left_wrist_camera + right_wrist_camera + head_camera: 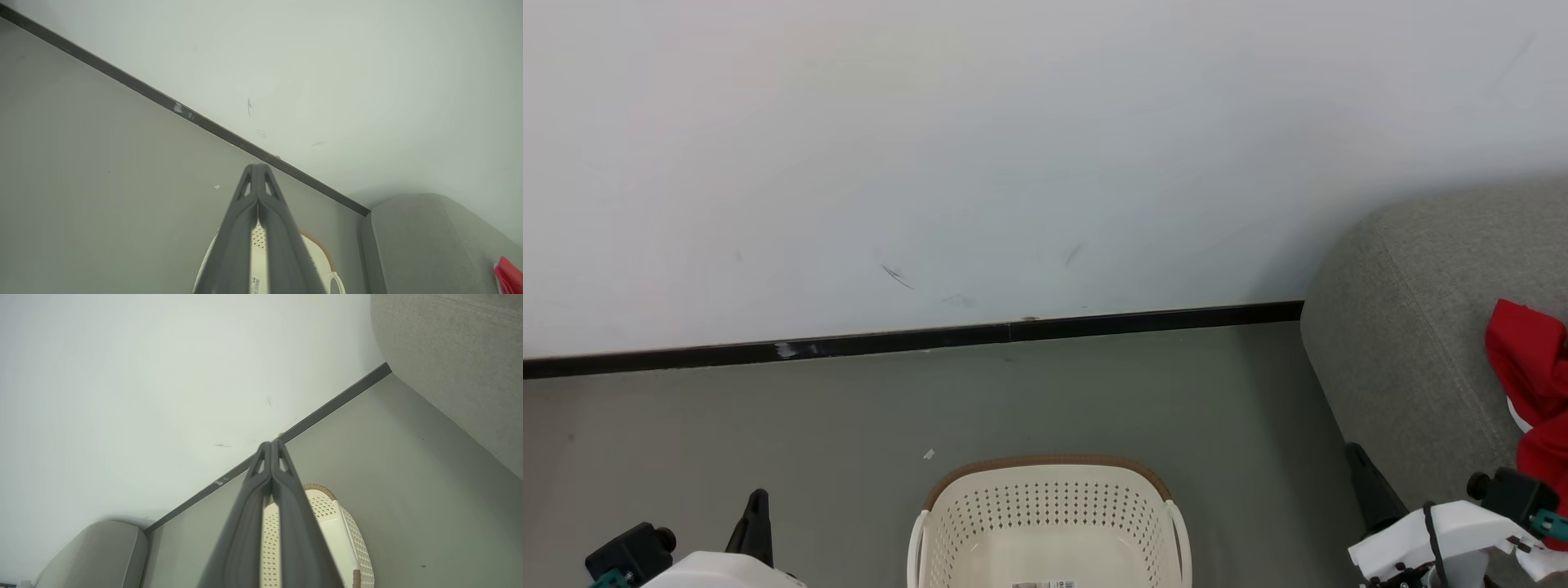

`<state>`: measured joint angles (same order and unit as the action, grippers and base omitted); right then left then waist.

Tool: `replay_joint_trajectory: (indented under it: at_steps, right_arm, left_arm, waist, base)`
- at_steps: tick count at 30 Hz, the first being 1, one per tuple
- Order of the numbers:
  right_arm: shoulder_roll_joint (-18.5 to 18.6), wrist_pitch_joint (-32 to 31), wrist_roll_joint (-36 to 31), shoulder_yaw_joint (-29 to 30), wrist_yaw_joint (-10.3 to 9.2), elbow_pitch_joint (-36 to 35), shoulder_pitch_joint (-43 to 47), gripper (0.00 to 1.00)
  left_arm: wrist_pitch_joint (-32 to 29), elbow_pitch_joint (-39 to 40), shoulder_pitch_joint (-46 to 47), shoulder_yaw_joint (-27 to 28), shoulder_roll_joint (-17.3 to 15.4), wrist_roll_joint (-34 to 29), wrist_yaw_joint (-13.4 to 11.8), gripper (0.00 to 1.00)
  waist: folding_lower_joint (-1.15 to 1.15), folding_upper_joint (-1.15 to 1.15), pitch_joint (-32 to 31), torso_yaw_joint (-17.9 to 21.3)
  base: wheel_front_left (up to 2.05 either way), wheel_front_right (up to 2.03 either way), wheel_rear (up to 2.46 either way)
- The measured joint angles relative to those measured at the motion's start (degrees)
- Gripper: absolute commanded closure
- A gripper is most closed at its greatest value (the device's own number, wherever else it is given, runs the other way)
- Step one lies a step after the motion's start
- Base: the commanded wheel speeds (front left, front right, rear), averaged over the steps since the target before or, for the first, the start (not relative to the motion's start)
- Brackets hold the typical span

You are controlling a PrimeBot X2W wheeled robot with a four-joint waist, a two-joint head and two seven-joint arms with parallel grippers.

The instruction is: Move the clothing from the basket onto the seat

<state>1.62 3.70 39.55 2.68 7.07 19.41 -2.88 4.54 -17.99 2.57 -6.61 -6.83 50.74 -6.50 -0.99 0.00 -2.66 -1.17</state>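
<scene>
The basket [1045,463] stood upright on the floor, oval and cream-white, with perforated walls, a brown woven-look rim and 2 white side handles; its inner floor showed bare plastic with a small printed label. The seat [1405,343], a large grey woven cushion with a rounded corner and a stitched seam, lay to its right, well apart. The clothing [1529,367], crumpled bright red fabric with 1 white band showing, rested on the seat.

- Bright, even, diffuse light overall.
- Soft shadow on wall [327,81] beside seat [429,245].
- Left gripper [258,167] near lens, slightly soft; head view sharp.
</scene>
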Motion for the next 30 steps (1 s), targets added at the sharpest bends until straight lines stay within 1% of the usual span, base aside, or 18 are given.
replay_joint_trajectory:
  at_steps: [4,6,21,25,30]
  right_arm:
    - [0.0,-0.8,3.5,0.3,0.00,-0.2,0.0,1.00]
    - [0.0,-1.3,5.2,0.5,0.00,-0.3,0.0,1.00]
    - [0.0,-3.7,18.5,1.9,0.00,-0.9,0.0,1.00]
    - [0.0,-4.3,22.1,2.2,0.00,-1.1,0.0,1.00]
    - [0.1,-5.3,26.5,2.6,0.00,-1.6,0.0,1.00]
  left_arm:
    - [-0.8,0.2,0.0,0.8,0.3,2.7,0.8,1.00]
    - [-1.0,0.2,0.0,1.2,0.5,4.1,1.3,1.00]
    - [-4.0,0.4,0.1,4.2,1.7,14.5,4.7,1.00]
    - [-4.6,0.6,0.3,4.9,2.0,17.3,5.7,1.00]
    - [-5.6,0.6,0.3,5.9,2.6,20.8,6.7,1.00]
  waist:
    - [0.00,0.00,0.0,0.1]
    - [0.03,0.00,0.1,0.1]
    - [0.74,0.00,1.1,0.4]
    - [0.84,0.00,1.4,0.5]
    - [0.91,0.00,1.7,0.6]
  base:
    - [0.00,0.00,0.00]
    - [0.00,0.00,0.00]
    - [0.00,0.00,0.00]
    - [0.00,0.00,0.00]
    - [0.00,0.00,0.00]
